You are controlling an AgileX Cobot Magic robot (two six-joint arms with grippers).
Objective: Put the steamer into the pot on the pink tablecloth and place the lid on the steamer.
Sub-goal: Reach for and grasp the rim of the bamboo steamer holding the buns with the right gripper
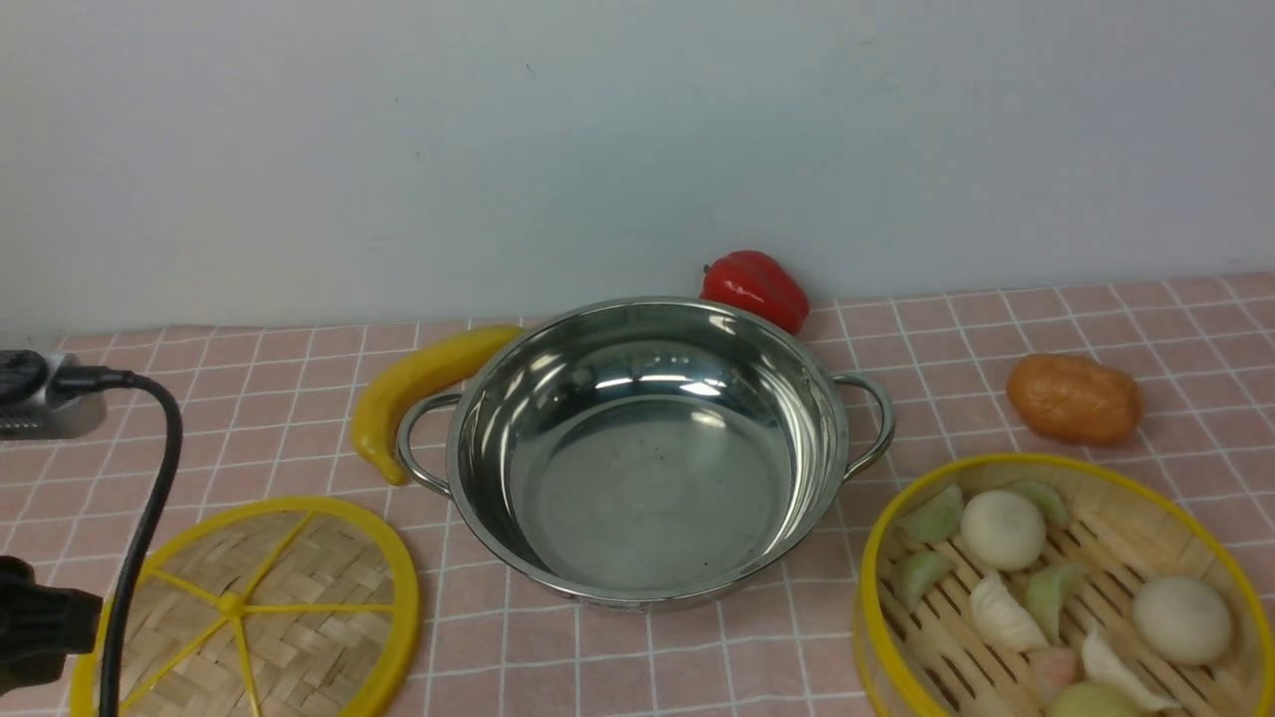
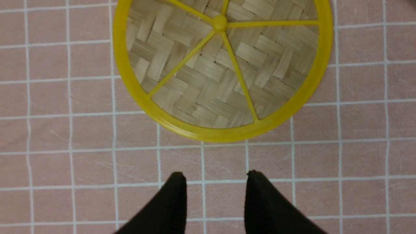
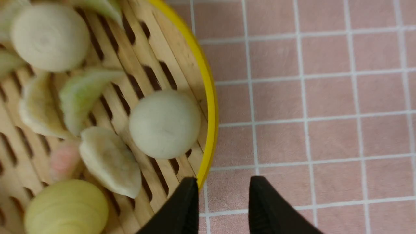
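— Front view: we see the pot (image 1: 558, 398) empty on the pink tablecloth (image 1: 946, 339); right of it the steamer (image 1: 1046, 462) holds buns (image 1: 1002, 529) and dumplings (image 1: 1052, 595).
— Left wrist view: our left gripper (image 2: 214, 177) spread, the lid (image 2: 208, 74) just ahead, apart.
— Right wrist view: our right gripper (image 3: 222, 183) spread, steamer's rim beside one finger.

The pot (image 1: 498, 418) is mirror-polished steel, the red pepper (image 1: 754, 285) glossy. The lid (image 1: 299, 568) is matt woven bamboo in a smooth yellow rim; the pink tablecloth (image 1: 996, 329) is matt cloth.
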